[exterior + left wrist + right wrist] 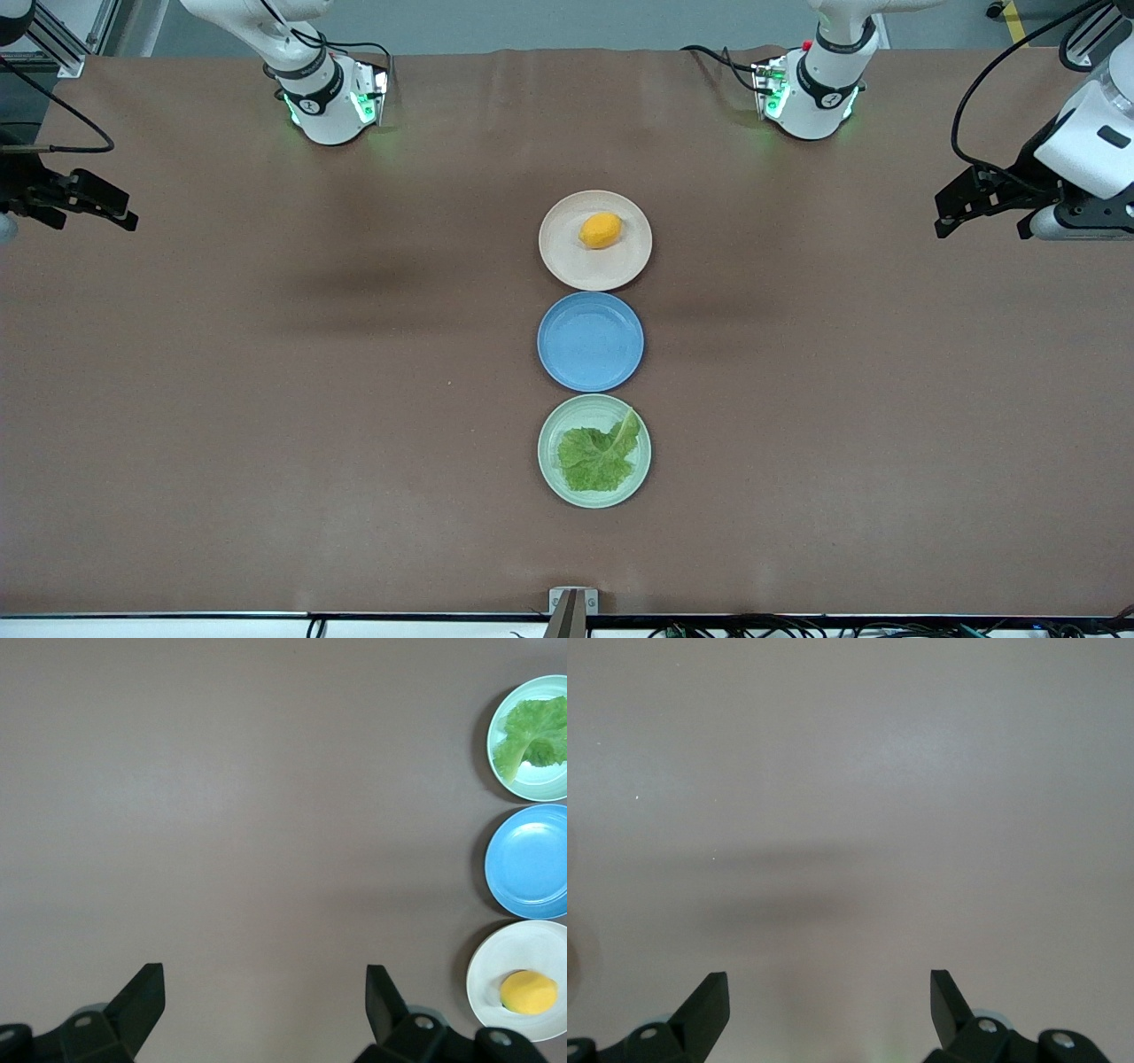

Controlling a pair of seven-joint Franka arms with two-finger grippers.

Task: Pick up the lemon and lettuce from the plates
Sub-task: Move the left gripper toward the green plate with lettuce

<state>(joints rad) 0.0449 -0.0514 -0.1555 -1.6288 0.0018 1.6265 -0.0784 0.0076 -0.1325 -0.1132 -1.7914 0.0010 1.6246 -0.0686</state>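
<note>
The lemon (601,230) lies on the beige-pink plate (567,261), the plate nearest the arm bases. The lettuce (598,456) lies in the pale green plate (574,418), the plate nearest the front camera. My left gripper (982,221) hangs open and empty over the left arm's end of the table. Its wrist view shows its open gripper (266,992), the lemon (528,992) on the beige-pink plate (494,957), and the lettuce (532,735) in the green plate (542,790). My right gripper (93,217) is open and empty over the right arm's end; in its wrist view, the gripper (830,992) is over bare table.
An empty blue plate (590,341) sits between the two task plates, also in the left wrist view (530,861). The three plates form a line down the table's middle. Brown tabletop (310,399) spreads on both sides of them.
</note>
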